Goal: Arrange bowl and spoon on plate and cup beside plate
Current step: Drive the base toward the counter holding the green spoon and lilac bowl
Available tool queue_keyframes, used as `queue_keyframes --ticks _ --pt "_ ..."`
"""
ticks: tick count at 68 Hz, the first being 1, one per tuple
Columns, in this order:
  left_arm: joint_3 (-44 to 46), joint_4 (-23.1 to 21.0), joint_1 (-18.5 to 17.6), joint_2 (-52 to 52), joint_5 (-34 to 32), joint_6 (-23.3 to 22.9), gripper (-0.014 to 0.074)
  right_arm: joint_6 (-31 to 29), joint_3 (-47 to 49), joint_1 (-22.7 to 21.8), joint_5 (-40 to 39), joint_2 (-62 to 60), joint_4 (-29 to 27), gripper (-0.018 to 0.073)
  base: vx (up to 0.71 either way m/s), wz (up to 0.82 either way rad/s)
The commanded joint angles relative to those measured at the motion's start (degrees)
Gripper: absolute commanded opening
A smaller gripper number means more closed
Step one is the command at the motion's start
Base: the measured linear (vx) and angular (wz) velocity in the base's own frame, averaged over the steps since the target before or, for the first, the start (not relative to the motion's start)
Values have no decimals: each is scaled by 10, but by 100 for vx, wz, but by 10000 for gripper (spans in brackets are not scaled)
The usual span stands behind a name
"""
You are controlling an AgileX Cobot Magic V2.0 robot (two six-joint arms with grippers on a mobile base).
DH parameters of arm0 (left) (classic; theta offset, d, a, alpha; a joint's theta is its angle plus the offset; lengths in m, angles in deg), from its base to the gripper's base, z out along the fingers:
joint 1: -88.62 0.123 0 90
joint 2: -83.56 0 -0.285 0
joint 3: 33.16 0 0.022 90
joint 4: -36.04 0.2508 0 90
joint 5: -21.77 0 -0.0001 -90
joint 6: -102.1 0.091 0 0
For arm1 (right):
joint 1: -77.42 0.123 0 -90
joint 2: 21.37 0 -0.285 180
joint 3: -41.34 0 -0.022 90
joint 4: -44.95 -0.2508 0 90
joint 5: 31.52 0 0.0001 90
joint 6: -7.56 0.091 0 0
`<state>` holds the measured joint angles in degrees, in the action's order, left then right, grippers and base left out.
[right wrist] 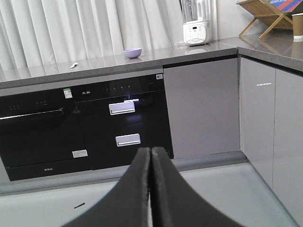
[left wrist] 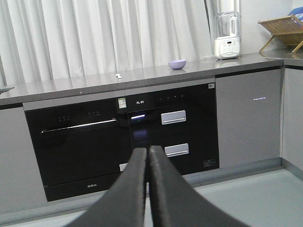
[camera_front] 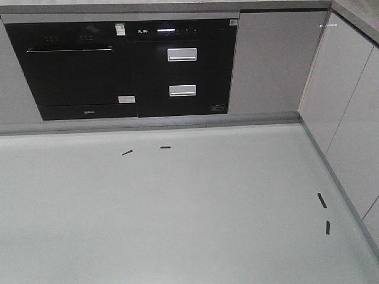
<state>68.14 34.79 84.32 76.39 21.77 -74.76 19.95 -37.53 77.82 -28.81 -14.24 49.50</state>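
Facing the table (right wrist: 94, 60), left end effector (left wrist: 147, 152) and right end effector (right wrist: 150, 151) closed, empty.
Bowl (right wrist: 132, 53), spoon (right wrist: 73, 65) far ahead; cup (right wrist: 298, 26), seemingly, ahead-right: nothing reachable to grip yet.

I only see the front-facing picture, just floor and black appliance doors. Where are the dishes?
Observer: The lilac bowl sits on the countertop above the black appliances, near a white blender.
Operator: And the spoon?
Observer: The pale spoon lies on the same countertop, left of the bowl, apart from it.
Operator: Any cup?
Observer: A brown paper cup stands on the side counter, visible only to the right wrist camera.
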Motion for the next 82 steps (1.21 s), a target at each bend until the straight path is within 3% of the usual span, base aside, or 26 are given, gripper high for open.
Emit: queue_keyframes --ticks 1,82 --pt "5 -1 1 8 -40 -4 -6 -1 -2 -2 -40 -6 4 -11 0 0" --pt "5 -1 1 8 -40 -4 -6 -1 -2 -2 -41 -6 4 -11 0 0"
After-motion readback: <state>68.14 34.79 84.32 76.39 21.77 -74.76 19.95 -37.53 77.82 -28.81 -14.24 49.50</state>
